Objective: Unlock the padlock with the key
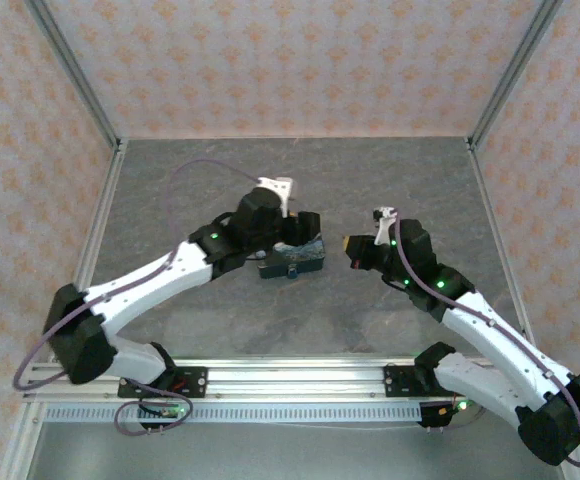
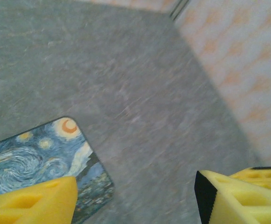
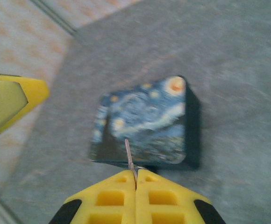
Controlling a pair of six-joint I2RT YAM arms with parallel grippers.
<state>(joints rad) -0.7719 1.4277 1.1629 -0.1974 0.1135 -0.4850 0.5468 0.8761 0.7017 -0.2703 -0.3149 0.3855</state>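
With the left pincer (image 2: 135, 196) spread wide and empty over the starry box (image 2: 32, 158), nothing steadies the padlock (image 1: 292, 271), seemingly at its near side, so the right pincer (image 3: 136, 175), clamped on the key (image 3: 128, 151), may push it away.

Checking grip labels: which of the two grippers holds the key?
The right gripper: it is shut on the thin key. The left gripper stands open by the starry-night box, holding nothing.

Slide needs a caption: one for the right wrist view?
Right gripper, shut on a thin key, points at the starry-night box on the table.
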